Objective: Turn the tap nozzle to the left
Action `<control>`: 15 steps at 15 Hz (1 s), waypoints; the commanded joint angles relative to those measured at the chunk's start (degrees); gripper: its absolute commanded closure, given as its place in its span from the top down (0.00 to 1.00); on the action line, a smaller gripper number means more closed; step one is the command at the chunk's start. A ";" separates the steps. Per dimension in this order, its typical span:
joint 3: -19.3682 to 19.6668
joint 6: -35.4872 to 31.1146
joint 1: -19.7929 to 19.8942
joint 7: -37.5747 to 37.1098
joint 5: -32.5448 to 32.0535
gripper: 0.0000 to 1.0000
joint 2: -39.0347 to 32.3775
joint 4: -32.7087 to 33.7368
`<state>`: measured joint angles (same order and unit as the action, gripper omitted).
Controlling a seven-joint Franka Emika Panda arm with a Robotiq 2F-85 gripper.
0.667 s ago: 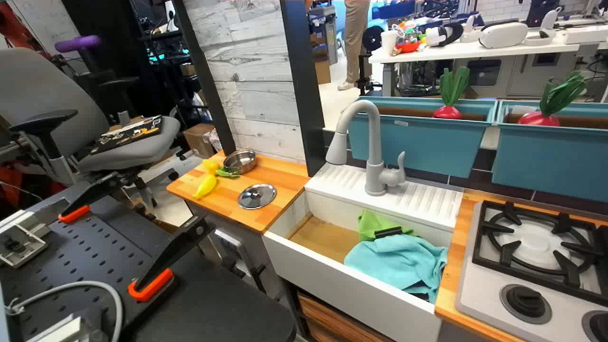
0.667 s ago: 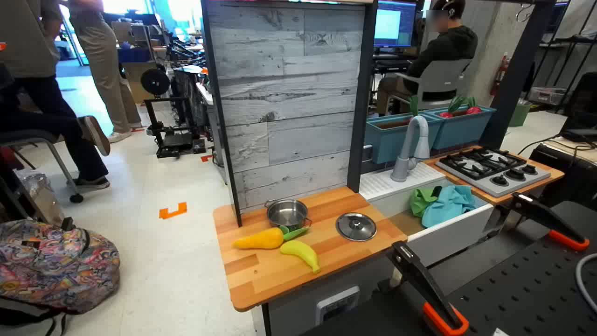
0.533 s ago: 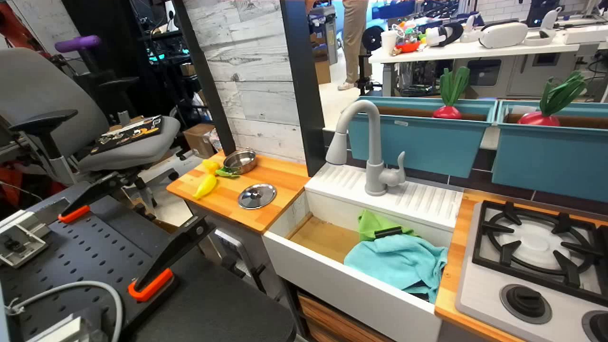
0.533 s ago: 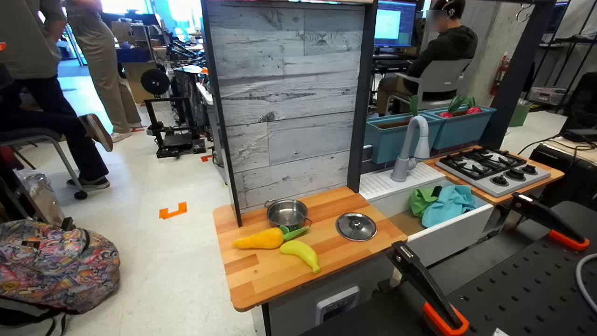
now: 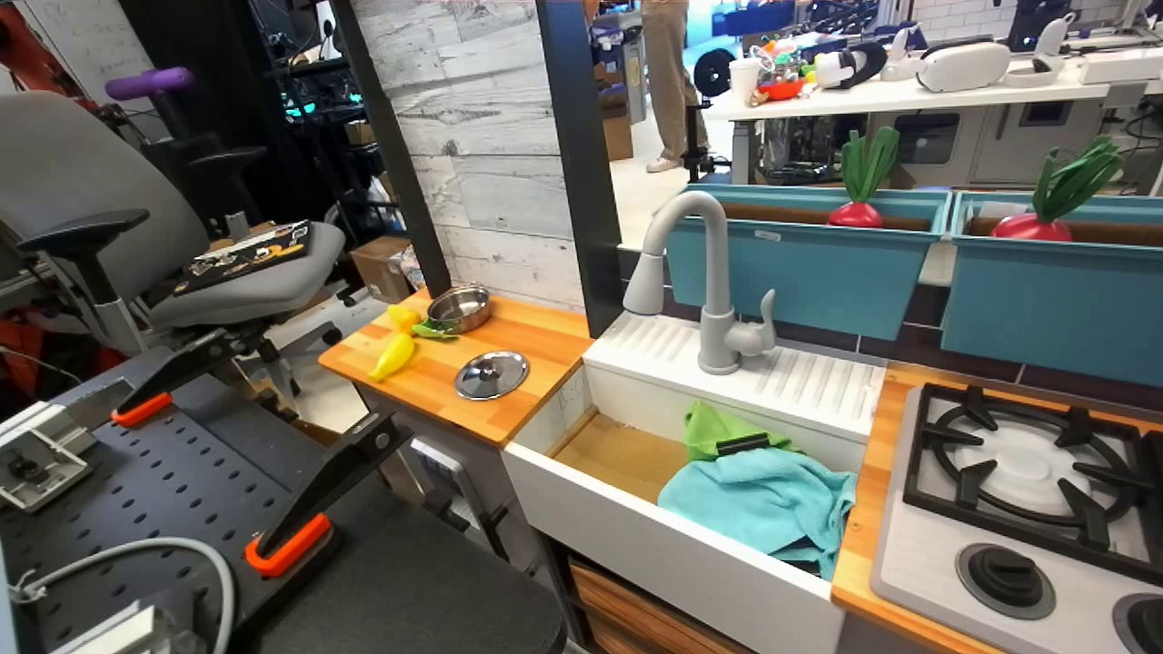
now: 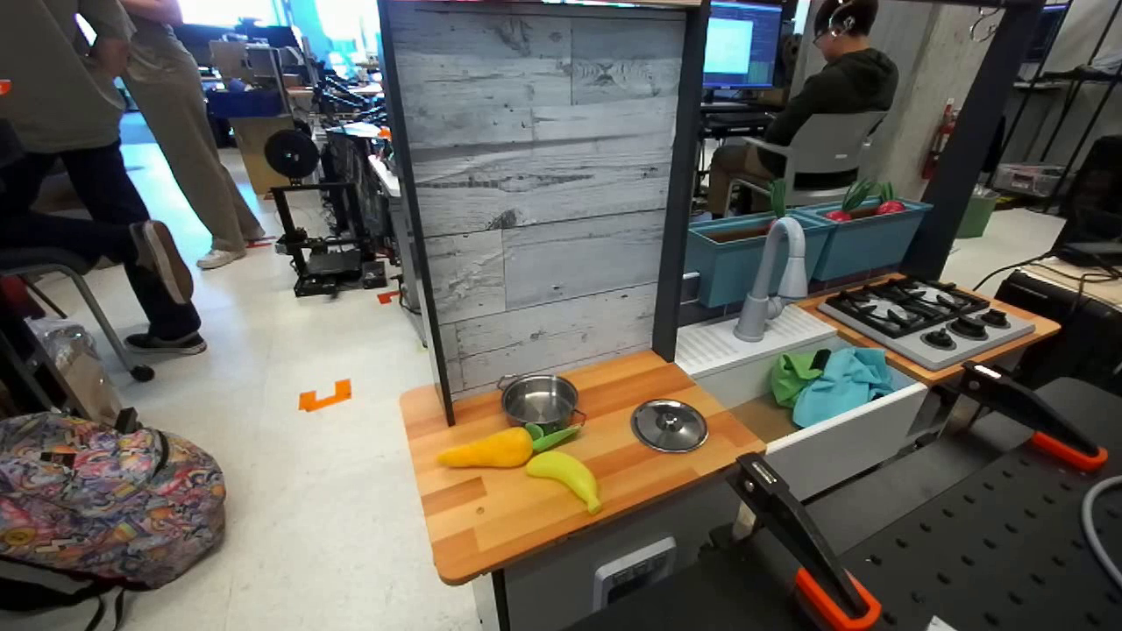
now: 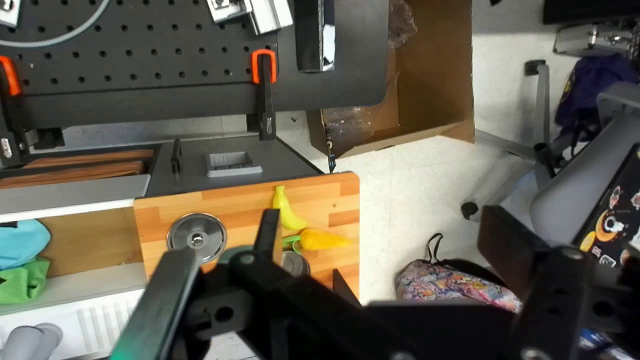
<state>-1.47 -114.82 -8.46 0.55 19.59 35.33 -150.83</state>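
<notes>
Standing just as it did 0.5 s ago, the tap nozzle (image 5: 717, 272) rises from the white ledge (image 5: 636, 342) behind the sink (image 5: 672, 572), past the sink-side back corner of the worktop (image 6: 491, 535). Also unshifted: pot (image 6: 539, 403) by the back edge, lid (image 6: 669, 427) near the sink-side edge, banana (image 6: 568, 478) near the front edge. Only bystanders (image 6: 188, 149) in the background have moved. Judgement: turn not begun; next move calls for a reach past the sink-side edge, then probably a sideways push.

State of gripper (image 7: 360, 240): 2 fingers (image 7: 162, 300) spread wide, nothing held between them. It shows in the wrist view alone, so its clearance from the tap nozzle cannot be told. There the tap nozzle is cut off by the frame and the pot partly hidden behind the gripper. Exact heading of the tap nozzle over the sink: hard to judge from these angles.
</notes>
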 commanded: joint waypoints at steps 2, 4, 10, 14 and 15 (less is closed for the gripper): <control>4.07 -3.86 2.93 4.31 0.72 1.00 -10.02 6.35; 6.07 -4.68 4.26 5.32 1.15 1.00 -14.51 9.32; 11.00 -11.22 9.53 8.67 2.00 1.00 -29.89 17.75; 11.81 -19.06 13.11 10.52 4.60 1.00 -39.64 22.05; 11.52 -21.03 13.99 11.60 5.82 1.00 -41.77 22.84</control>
<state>10.42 -131.85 3.47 9.00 21.40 0.23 -132.09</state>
